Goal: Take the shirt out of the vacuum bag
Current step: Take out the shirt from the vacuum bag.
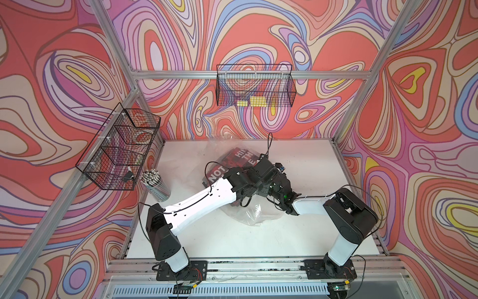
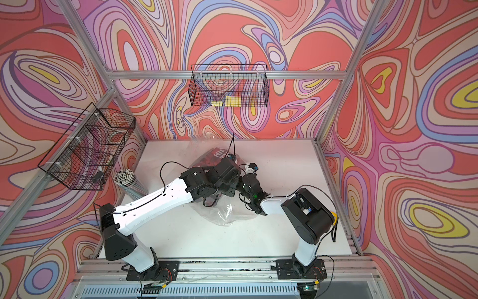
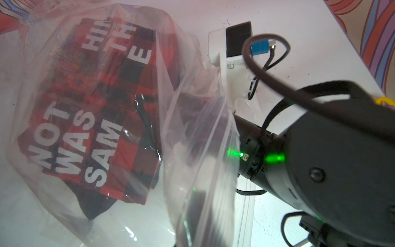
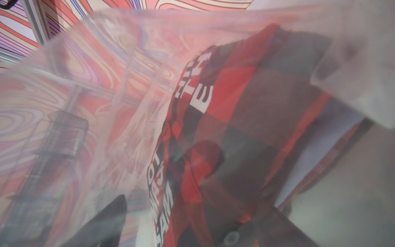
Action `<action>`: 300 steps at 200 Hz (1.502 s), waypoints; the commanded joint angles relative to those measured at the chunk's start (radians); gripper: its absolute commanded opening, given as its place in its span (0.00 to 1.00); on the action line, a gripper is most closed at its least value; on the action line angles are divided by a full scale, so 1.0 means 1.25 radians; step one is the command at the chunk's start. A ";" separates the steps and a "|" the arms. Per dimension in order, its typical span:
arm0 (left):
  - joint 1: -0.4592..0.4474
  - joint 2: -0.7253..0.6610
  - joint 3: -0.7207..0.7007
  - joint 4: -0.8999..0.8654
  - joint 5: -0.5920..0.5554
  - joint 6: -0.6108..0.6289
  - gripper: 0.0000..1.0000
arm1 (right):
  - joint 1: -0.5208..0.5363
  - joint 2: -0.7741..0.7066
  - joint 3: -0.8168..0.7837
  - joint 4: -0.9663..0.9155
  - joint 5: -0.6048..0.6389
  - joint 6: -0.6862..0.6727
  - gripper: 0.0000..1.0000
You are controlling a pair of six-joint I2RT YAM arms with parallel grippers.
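In both top views I see the vacuum bag point(image 1: 249, 216) crumpled mid-worktop point(image 1: 315, 160), with the red-and-black checked shirt point(image 1: 240, 155) inside its far half. My left arm point(image 1: 201, 199) lies across the bag, the left claw point(image 1: 266, 165) pointing down over the shirt. My right arm point(image 1: 310, 204) comes in from the side and meets it there.

From the left wrist, the shirt point(image 3: 96, 119) lies under clear plastic and a fold of the vacuum bag point(image 3: 198, 139) rises towards the camera. The left claw is pressed together; on what, I cannot tell.

From the right wrist, through the hazy plastic, the right claw point(image 4: 196, 201) looks spread, one dark finger point(image 4: 111, 218) beside the shirt point(image 4: 235, 102).
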 commanded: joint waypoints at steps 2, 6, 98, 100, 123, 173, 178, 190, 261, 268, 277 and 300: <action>-0.008 -0.039 -0.011 0.006 0.023 -0.013 0.00 | 0.005 0.009 0.035 0.000 0.003 0.008 0.93; -0.008 -0.041 -0.011 0.005 0.024 -0.015 0.00 | 0.006 0.009 0.039 -0.005 0.005 0.006 0.93; -0.008 -0.046 -0.009 0.003 0.020 -0.006 0.00 | 0.032 -0.018 0.015 -0.091 0.034 -0.016 0.92; -0.008 -0.045 -0.010 0.003 0.021 -0.006 0.00 | 0.033 -0.016 0.019 -0.091 0.033 -0.017 0.92; -0.008 -0.038 -0.002 0.003 0.030 -0.011 0.00 | 0.033 0.009 0.042 -0.060 0.022 -0.009 0.91; -0.009 -0.042 -0.011 -0.002 0.018 -0.009 0.00 | 0.033 0.116 0.092 -0.047 -0.005 0.031 0.89; -0.008 -0.041 -0.011 -0.004 0.020 -0.010 0.00 | 0.033 0.122 0.093 -0.044 -0.005 0.034 0.89; -0.008 -0.041 -0.008 -0.005 0.021 -0.010 0.00 | 0.033 0.134 0.097 -0.047 -0.003 0.043 0.89; -0.009 -0.042 -0.016 -0.002 0.023 -0.013 0.00 | 0.033 0.152 0.163 -0.077 -0.036 0.008 0.41; -0.009 -0.042 -0.019 -0.001 0.023 -0.014 0.00 | 0.032 0.153 0.171 -0.081 -0.044 0.003 0.35; -0.008 -0.043 -0.021 0.003 0.024 -0.014 0.00 | 0.032 0.152 0.174 -0.080 -0.054 0.000 0.31; -0.008 -0.044 -0.022 0.002 0.023 -0.014 0.00 | 0.032 0.143 0.170 -0.086 -0.065 -0.003 0.33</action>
